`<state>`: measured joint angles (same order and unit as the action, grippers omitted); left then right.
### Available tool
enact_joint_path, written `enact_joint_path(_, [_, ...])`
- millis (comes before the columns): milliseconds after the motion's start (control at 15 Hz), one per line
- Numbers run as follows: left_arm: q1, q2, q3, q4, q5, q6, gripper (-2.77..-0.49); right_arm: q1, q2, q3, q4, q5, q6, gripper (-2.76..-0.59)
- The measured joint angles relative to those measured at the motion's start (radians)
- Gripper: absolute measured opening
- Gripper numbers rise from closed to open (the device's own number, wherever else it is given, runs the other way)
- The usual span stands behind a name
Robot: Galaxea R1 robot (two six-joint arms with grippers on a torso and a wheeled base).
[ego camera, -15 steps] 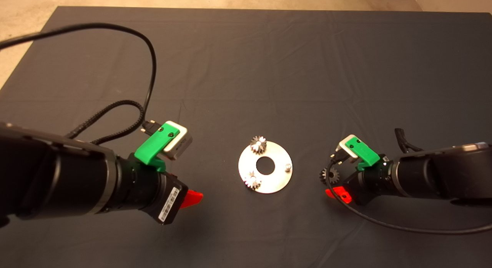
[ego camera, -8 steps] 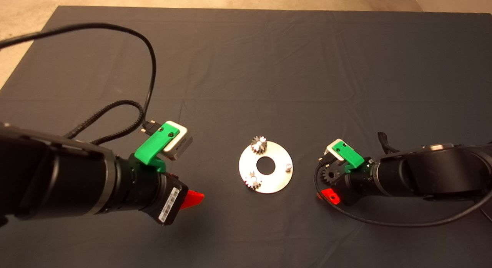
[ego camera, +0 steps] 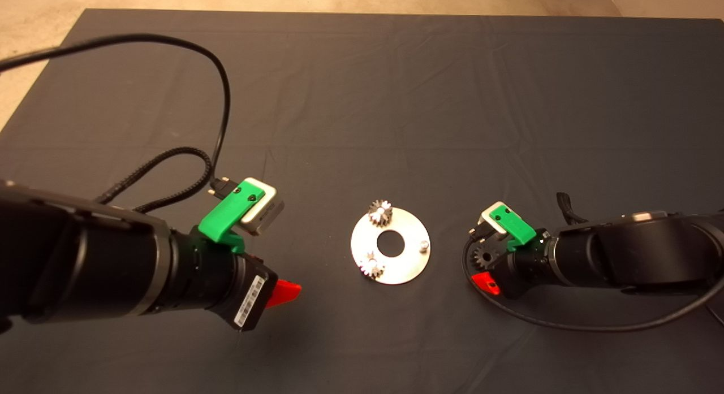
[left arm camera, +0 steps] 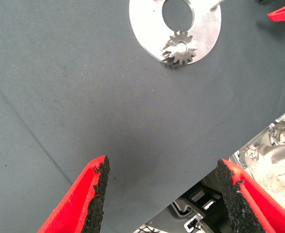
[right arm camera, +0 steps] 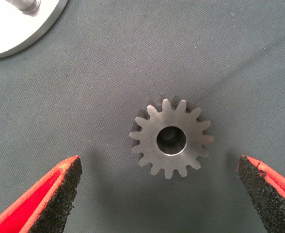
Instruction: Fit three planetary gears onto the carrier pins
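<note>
Right of the disc (ego camera: 390, 246), the right gripper (right arm camera: 159, 194) hovers with fingers spread over a loose gear (right arm camera: 171, 138) lying flat on the mat (ego camera: 362, 100). Two gears (ego camera: 380, 213) sit on pins; one pin (ego camera: 422, 246) stands bare. Left of the disc, the left gripper (left arm camera: 162, 194) hangs spread too.

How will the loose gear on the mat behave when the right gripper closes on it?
The loose gear looks like solid steel, so probably rigid and heavy for its size. It lies flat, so rolling seems unlikely. The right gripper is open around it; its rough black pads should bite the teeth rather than slip.
</note>
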<state>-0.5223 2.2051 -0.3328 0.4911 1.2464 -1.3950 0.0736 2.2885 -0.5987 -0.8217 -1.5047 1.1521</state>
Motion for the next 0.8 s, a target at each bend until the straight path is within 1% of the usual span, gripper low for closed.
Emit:
enact_joint_path(67, [0.0, 0.0, 0.0, 0.0, 0.0, 0.0, -1.77, 0.0, 0.0, 0.0, -0.001, 0.0, 0.0, -1.09])
enact_joint_path(200, [0.0, 0.0, 0.0, 0.0, -0.001, 0.0, -1.77, -0.004, 0.0, -0.001, -0.006, 0.0, 0.0, -1.12])
enact_joint_path(267, [0.0, 0.0, 0.0, 0.0, -0.001, 0.0, -1.77, -0.011, 0.0, -0.003, -0.008, 0.001, 0.0, -1.23])
enact_joint_path(333, [0.0, 0.0, 0.0, 0.0, -0.001, 0.0, -1.77, -0.015, 0.0, -0.008, -0.009, 0.0, 0.0, -1.27])
enact_joint_path(400, [0.0, 0.0, 0.0, 0.0, -0.001, 0.0, -1.77, -0.019, 0.0, -0.013, -0.01, 0.002, 0.0, -1.27])
enact_joint_path(467, [0.0, 0.0, 0.0, 0.0, -0.002, 0.0, -1.77, -0.024, 0.0, -0.019, -0.012, 0.005, 0.0, -1.34])
enact_joint_path(533, [0.0, 0.0, 0.0, 0.0, -0.002, 0.0, -1.77, -0.027, 0.0, -0.022, -0.012, 0.007, 0.0, -1.4])
enact_joint_path(667, [0.0, -0.003, 0.0, 0.0, -0.002, 0.001, -1.77, -0.027, 0.0, -0.024, -0.016, 0.008, 0.0, -1.4])
enact_joint_path(800, [0.0, -0.006, 0.0, 0.0, -0.002, 0.001, -1.77, -0.027, 0.0, -0.026, -0.02, 0.009, 0.0, -1.51])
